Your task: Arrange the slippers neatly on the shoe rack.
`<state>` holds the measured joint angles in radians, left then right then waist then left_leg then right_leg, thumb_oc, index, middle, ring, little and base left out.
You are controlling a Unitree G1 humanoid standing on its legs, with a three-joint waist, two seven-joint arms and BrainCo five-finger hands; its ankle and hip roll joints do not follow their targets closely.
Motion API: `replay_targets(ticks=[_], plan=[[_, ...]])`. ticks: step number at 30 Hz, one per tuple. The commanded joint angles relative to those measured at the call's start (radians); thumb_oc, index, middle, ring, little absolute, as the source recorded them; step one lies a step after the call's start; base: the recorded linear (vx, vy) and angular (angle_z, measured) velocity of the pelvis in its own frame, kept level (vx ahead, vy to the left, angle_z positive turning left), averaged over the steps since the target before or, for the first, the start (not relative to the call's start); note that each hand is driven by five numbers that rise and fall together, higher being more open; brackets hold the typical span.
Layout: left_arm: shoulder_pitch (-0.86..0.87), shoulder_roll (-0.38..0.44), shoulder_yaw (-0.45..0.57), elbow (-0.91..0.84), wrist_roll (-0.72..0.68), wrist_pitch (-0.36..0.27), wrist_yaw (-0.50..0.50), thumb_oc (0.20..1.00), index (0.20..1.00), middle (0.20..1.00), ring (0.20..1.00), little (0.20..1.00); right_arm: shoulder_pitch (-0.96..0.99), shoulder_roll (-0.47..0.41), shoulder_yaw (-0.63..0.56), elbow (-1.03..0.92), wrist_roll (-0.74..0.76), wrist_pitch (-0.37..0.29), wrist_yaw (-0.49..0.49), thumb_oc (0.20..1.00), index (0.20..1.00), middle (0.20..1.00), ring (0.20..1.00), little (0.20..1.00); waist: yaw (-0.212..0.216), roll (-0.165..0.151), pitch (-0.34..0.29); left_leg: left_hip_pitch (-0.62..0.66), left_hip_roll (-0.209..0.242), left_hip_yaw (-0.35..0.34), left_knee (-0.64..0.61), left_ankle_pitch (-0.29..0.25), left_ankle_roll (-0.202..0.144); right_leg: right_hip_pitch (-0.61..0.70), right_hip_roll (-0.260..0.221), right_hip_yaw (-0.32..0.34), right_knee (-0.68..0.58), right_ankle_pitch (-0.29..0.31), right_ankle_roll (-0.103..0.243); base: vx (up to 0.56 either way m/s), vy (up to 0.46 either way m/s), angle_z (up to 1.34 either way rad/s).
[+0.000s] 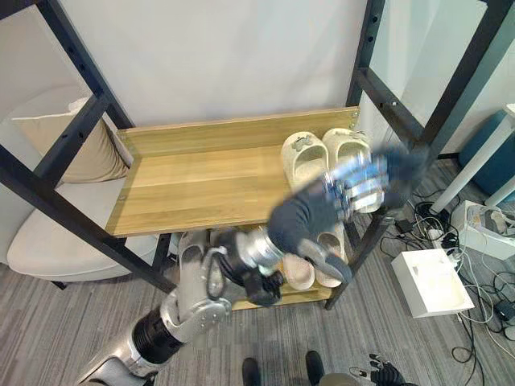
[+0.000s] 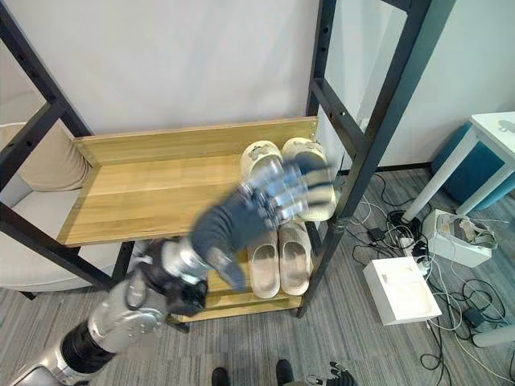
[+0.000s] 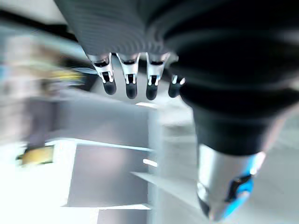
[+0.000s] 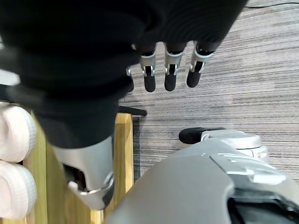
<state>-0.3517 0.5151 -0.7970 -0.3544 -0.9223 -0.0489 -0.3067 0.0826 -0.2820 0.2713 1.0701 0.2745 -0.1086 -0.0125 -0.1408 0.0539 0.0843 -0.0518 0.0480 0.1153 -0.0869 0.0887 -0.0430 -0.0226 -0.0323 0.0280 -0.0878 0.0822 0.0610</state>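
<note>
Grey carpet under a black-framed, wood-shelved shoe rack (image 1: 201, 173); left hand (image 1: 354, 186), fingers spread and empty, raised before cream slippers (image 1: 326, 157) at upper shelf's right end, beige slippers (image 2: 280, 259) below; right hand (image 4: 170, 70) relaxed, empty.

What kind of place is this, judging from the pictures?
Probably an indoor lab or office corner: grey carpet with loose cables, a wooden shoe rack holding cream slippers, and a cushioned chair.

Two cream slipper pairs (image 1: 326, 157) on rack (image 1: 201, 173)
</note>
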Motion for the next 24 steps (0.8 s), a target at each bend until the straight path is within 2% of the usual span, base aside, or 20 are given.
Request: replay_targets(ticks=[1, 4, 5, 8, 11, 15, 16, 21, 24], plan=[[0.031, 0.044, 0.002, 0.076, 0.034, 0.012, -0.103, 1.000, 1.000, 1.000, 1.000, 1.000, -0.022, -0.024, 0.025, -0.024, -0.012, -0.036, 0.006, 1.000, 1.000, 1.000, 1.000, 1.000, -0.002, -0.042, 0.032, 0.051, 0.044, -0.022, 0.000, -0.057, -0.053, 0.027, -0.032, -0.021, 0.001, -0.088, 0.060, 0.00, 0.000, 0.00], [0.064, 0.049, -0.037, 0.181, 0.101, 0.013, -0.133, 1.000, 1.000, 1.000, 1.000, 1.000, -0.021, -0.022, 0.027, -0.029, -0.002, -0.041, 0.014, 1.000, 1.000, 1.000, 1.000, 1.000, -0.003, -0.039, 0.034, 0.052, 0.044, -0.018, 0.000, -0.058, -0.052, 0.025, -0.033, -0.019, 0.001, -0.087, 0.061, 0.00, 0.000, 0.00], [0.096, 0.053, -0.036, 0.270, 0.176, -0.016, -0.122, 1.000, 1.000, 1.000, 1.000, 1.000, -0.023, -0.025, 0.026, -0.040, 0.006, -0.045, 0.016, 1.000, 1.000, 1.000, 1.000, 1.000, -0.003, -0.038, 0.037, 0.052, 0.043, -0.015, 0.000, -0.057, -0.052, 0.023, -0.033, -0.017, 0.001, -0.086, 0.061, 0.00, 0.000, 0.00], [0.135, 0.051, -0.035, 0.360, 0.252, -0.027, -0.114, 1.000, 1.000, 1.000, 1.000, 1.000, -0.017, -0.023, 0.025, -0.047, 0.013, -0.045, 0.015, 1.000, 1.000, 1.000, 1.000, 1.000, -0.003, -0.036, 0.036, 0.054, 0.042, -0.012, 0.000, -0.059, -0.051, 0.023, -0.033, -0.015, 0.001, -0.086, 0.061, 0.00, 0.010, -0.03], [0.232, 0.043, 0.042, 0.533, 0.415, -0.076, -0.033, 1.000, 1.000, 1.000, 1.000, 1.000, -0.014, -0.012, 0.018, -0.033, 0.029, -0.041, 0.013, 1.000, 1.000, 1.000, 1.000, 1.000, 0.004, -0.034, 0.035, 0.059, 0.040, -0.012, 0.000, -0.058, -0.049, 0.026, -0.034, -0.013, 0.001, -0.087, 0.060, 0.00, 0.004, -0.01], [0.313, -0.006, 0.131, 0.734, 0.518, -0.087, 0.040, 1.000, 1.000, 1.000, 1.000, 1.000, -0.013, -0.004, 0.011, -0.005, 0.057, -0.036, 0.009, 1.000, 1.000, 1.000, 1.000, 1.000, 0.014, -0.033, 0.030, 0.064, 0.039, -0.014, 0.000, -0.056, -0.049, 0.033, -0.036, -0.020, 0.001, -0.088, 0.058, 0.00, 0.000, 0.01], [0.327, -0.020, 0.150, 0.781, 0.537, -0.088, 0.051, 1.000, 1.000, 1.000, 1.000, 1.000, -0.014, -0.003, 0.009, 0.001, 0.059, -0.035, 0.009, 1.000, 1.000, 1.000, 1.000, 1.000, 0.015, -0.033, 0.029, 0.065, 0.039, -0.016, 0.000, -0.056, -0.049, 0.034, -0.036, -0.021, 0.001, -0.088, 0.058, 0.01, -0.002, 0.03], [0.366, -0.158, 0.375, 1.097, 0.544, -0.094, 0.191, 1.000, 1.000, 1.000, 1.000, 1.000, -0.020, 0.006, -0.017, 0.042, 0.077, -0.033, -0.001, 1.000, 1.000, 1.000, 1.000, 1.000, 0.028, -0.037, 0.025, 0.066, 0.037, -0.024, 0.000, -0.052, -0.046, 0.039, -0.038, -0.028, 0.001, -0.087, 0.054, 0.00, 0.004, 0.02], [0.347, -0.207, 0.449, 1.237, 0.578, -0.092, 0.243, 1.000, 1.000, 1.000, 1.000, 1.000, -0.034, 0.007, -0.032, 0.066, 0.071, -0.033, -0.019, 1.000, 1.000, 1.000, 1.000, 1.000, 0.036, -0.040, 0.022, 0.068, 0.039, -0.029, 0.000, -0.051, -0.045, 0.043, -0.038, -0.034, 0.001, -0.088, 0.052, 0.00, 0.000, 0.01]])
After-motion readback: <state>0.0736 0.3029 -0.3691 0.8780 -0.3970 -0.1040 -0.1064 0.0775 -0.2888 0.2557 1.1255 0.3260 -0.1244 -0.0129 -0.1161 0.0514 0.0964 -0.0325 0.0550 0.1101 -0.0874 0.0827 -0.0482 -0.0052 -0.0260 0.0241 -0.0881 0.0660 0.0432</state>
